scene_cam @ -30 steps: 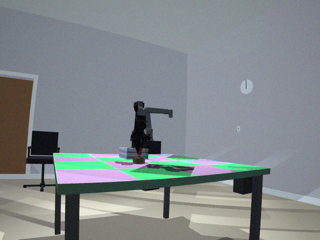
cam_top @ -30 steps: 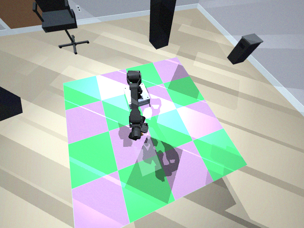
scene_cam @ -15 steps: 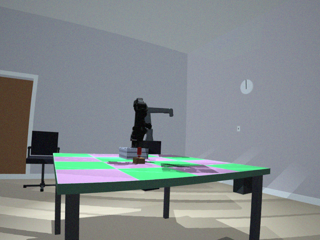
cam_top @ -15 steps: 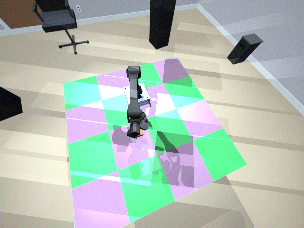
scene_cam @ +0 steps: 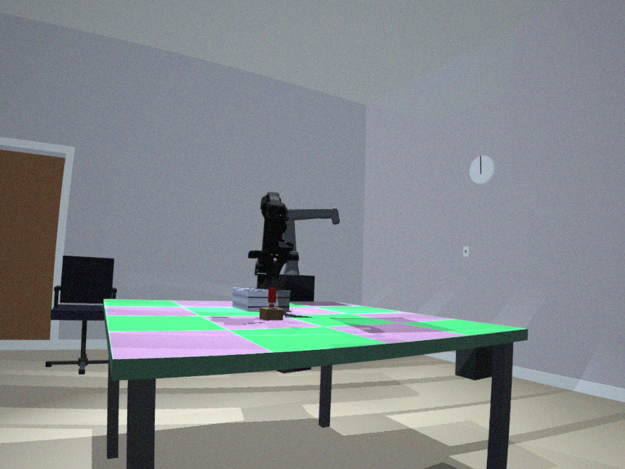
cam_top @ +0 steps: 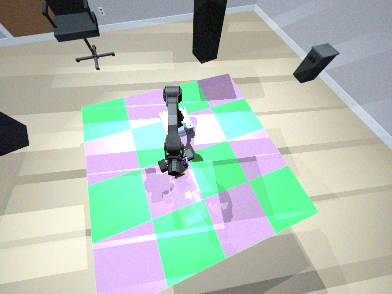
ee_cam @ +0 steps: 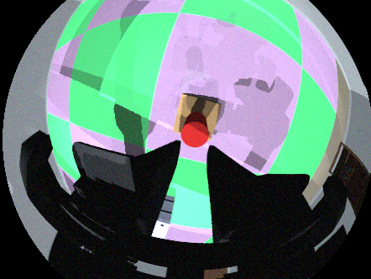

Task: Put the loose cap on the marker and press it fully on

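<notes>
The wooden holder block (cam_top: 180, 174) (scene_cam: 271, 313) (ee_cam: 185, 110) stands on the checkered table (cam_top: 117, 209) (scene_cam: 302, 339). The red cap (scene_cam: 272, 294) (ee_cam: 195, 134) stands upright above the block, on the marker's axis. A short narrow part shows between cap and block in the exterior view; it is too small to tell how far down the cap sits. My gripper (ee_cam: 194, 148) points down just above the cap. Its fingers stand a narrow gap apart with nothing gripped between them, so it is partly open. The cap's round top shows just beyond the fingertips. The arm hides the cap in the top view.
The arm's base stands on a pale plate (cam_top: 163, 119), which shows as a grey box (scene_cam: 248, 298) behind the block in the exterior view. An office chair (cam_top: 76, 26) (scene_cam: 85, 282), dark pillars and a speaker-like box (cam_top: 316, 62) stand off the table.
</notes>
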`<act>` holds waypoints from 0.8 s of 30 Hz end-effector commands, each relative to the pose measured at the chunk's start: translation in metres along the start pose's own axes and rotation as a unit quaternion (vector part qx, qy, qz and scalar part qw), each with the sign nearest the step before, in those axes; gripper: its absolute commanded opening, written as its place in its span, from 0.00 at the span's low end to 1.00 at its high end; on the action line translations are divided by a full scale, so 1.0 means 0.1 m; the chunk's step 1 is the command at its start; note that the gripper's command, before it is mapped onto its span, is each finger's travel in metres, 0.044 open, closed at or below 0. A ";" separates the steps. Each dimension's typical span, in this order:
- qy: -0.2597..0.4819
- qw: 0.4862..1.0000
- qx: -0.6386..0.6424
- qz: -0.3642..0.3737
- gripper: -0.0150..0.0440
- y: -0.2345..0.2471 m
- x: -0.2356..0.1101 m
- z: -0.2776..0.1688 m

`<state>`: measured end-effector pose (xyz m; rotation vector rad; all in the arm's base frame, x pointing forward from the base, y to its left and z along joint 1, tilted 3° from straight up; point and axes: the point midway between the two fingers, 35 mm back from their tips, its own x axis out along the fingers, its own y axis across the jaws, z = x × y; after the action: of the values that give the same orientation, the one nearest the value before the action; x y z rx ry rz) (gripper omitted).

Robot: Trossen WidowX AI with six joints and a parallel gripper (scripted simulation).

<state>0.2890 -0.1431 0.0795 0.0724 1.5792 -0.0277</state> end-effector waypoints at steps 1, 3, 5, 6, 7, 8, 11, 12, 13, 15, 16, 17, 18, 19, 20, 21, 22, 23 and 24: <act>0.002 0.999 0.052 -0.002 0.29 0.00 0.02 -0.01; 0.002 0.999 0.052 -0.002 0.25 0.00 0.02 -0.01; 0.002 0.999 0.052 -0.002 0.25 0.00 0.02 -0.01; 0.002 0.999 0.052 -0.002 0.25 0.00 0.02 -0.01; 0.002 0.999 0.052 -0.002 0.25 0.00 0.02 -0.01; 0.002 0.999 0.052 -0.002 0.25 0.00 0.02 -0.01; 0.002 0.999 0.052 -0.002 0.25 0.00 0.03 -0.01; 0.002 0.999 0.052 -0.002 0.25 0.00 0.04 -0.01; 0.002 0.999 0.052 -0.002 0.25 0.00 0.05 -0.01; 0.002 0.999 0.052 -0.002 0.25 0.00 0.07 -0.01; 0.002 0.999 0.052 -0.002 0.25 0.00 0.08 -0.01; 0.002 0.999 0.052 -0.002 0.25 0.00 0.10 -0.01; 0.002 0.999 0.052 -0.002 0.25 0.00 0.11 -0.01; 0.002 0.999 0.052 -0.002 0.25 0.00 0.13 -0.01; 0.002 0.999 0.052 -0.002 0.25 0.00 0.15 -0.01; 0.002 0.999 0.052 -0.002 0.25 0.00 0.16 -0.01; 0.002 0.999 0.052 -0.002 0.25 0.00 0.18 -0.01; 0.002 0.999 0.052 -0.002 0.25 0.00 0.19 -0.01; 0.002 0.999 0.052 -0.002 0.25 0.00 0.21 -0.01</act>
<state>0.2887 -0.1423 0.0640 0.1500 1.5762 -0.1058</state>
